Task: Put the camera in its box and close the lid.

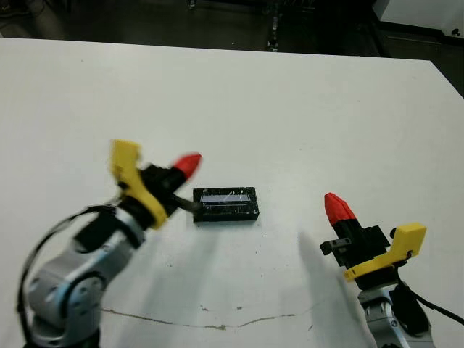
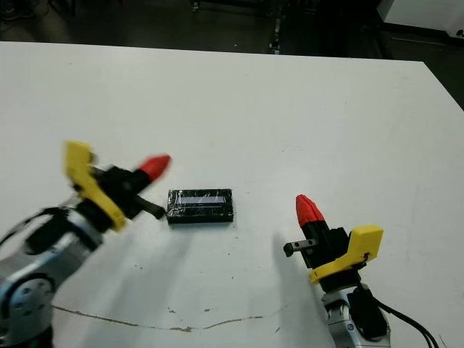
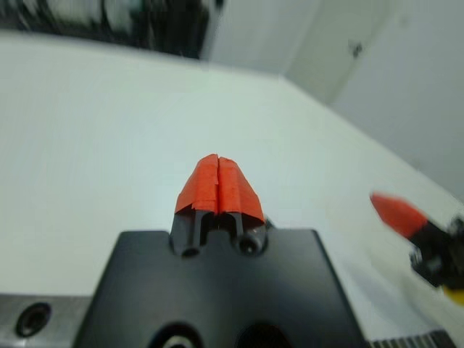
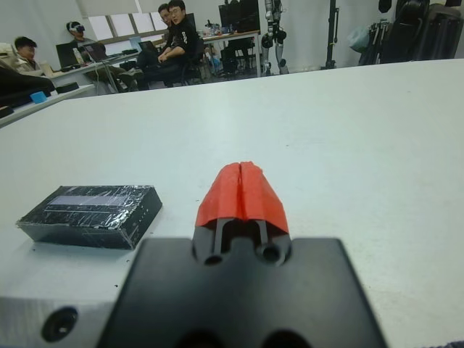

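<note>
lid [image 1: 225, 204]: glossy black, seemingly plastic, crinkled reflections as if film-wrapped — a pale shiny strip along its top
table [image 1: 290, 109]: smooth matt white, with a thin brownish scratch or crack line near the front edge
left gripper [image 3: 218, 185]: red fingertips matt and rubbery-looking, body matt black plastic
right gripper [image 4: 242, 192]: same matt red tips on a matt black block — yellow plastic bracket, brushed grey metal at the wrist
</note>
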